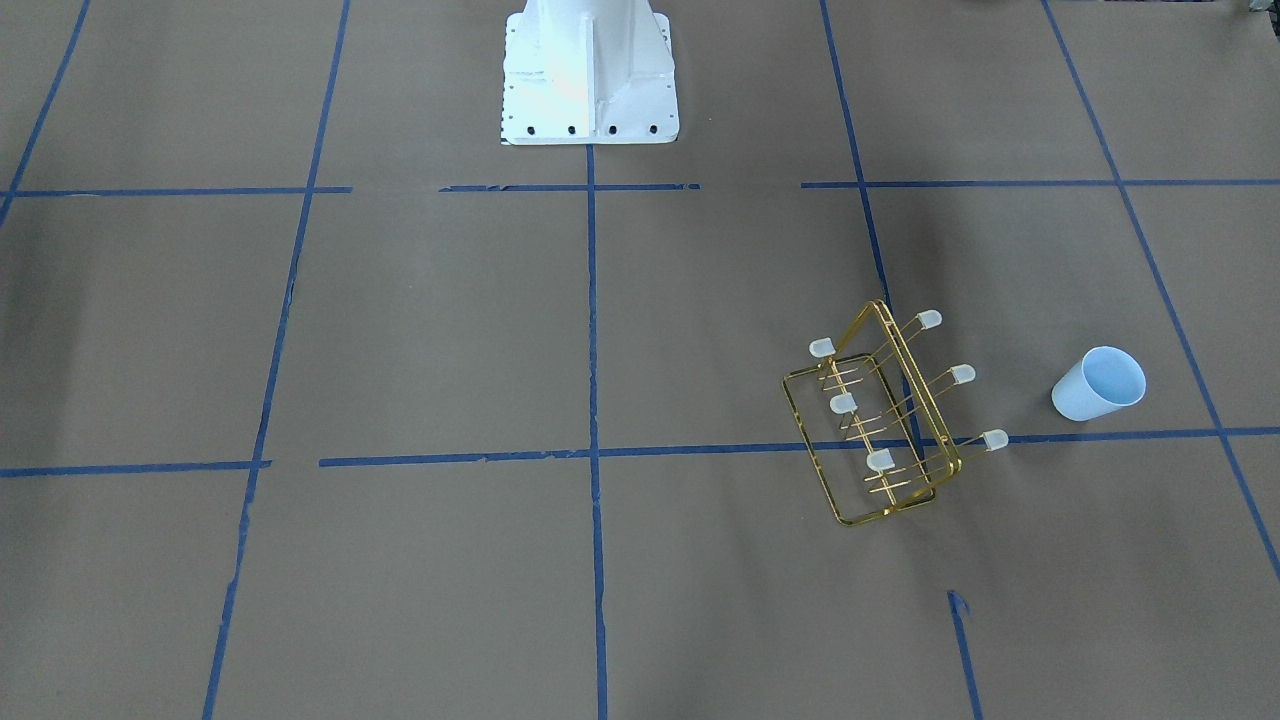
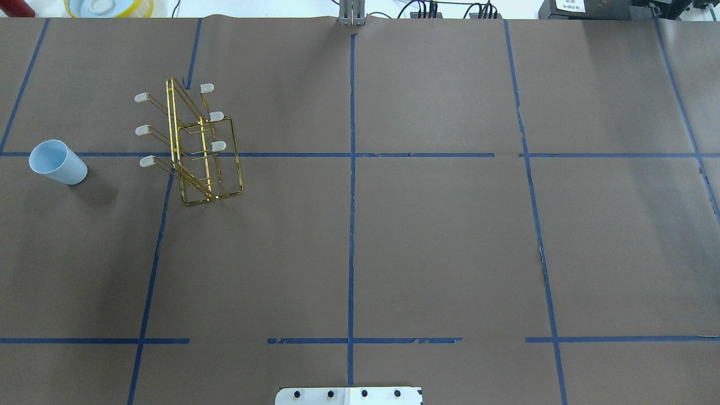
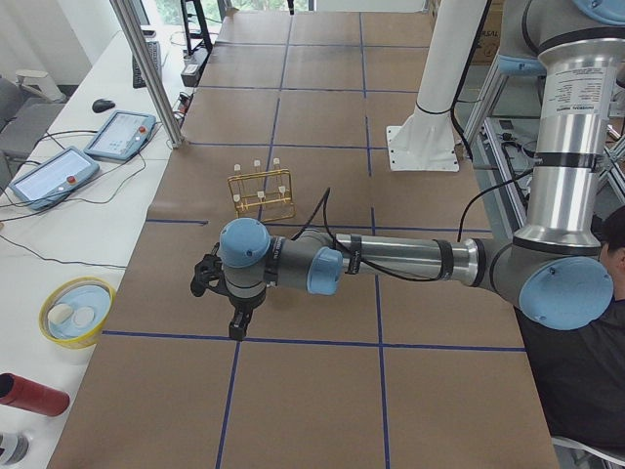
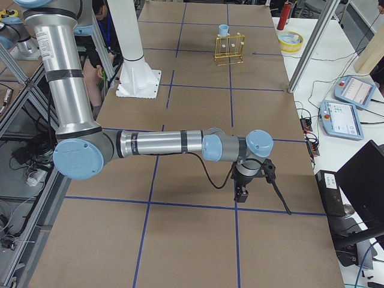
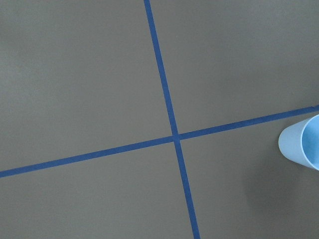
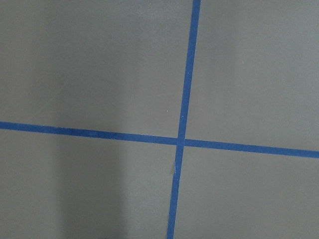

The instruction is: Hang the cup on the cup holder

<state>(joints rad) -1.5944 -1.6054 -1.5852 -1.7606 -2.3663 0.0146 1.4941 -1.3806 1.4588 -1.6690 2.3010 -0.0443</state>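
The cup [image 1: 1098, 384] is a pale blue tumbler standing upright, mouth up, on the brown table near its left end [image 2: 58, 162]. Its edge shows at the right of the left wrist view [image 5: 304, 142]. The gold wire cup holder [image 1: 880, 420] stands beside it toward the table's middle [image 2: 197, 146], its capped prongs bare. My left gripper [image 3: 234, 330] hangs above the table, near the camera side of the holder [image 3: 261, 193]; I cannot tell if it is open. My right gripper [image 4: 242, 193] hangs over the far right end; its state I cannot tell.
The white robot base [image 1: 590, 75] stands at the table's robot side. A yellow-rimmed bowl [image 3: 76, 311] and a red cylinder [image 3: 29, 394] lie on the white side bench. A metal post [image 3: 146, 68] rises at the table's far edge. Blue tape lines grid the table.
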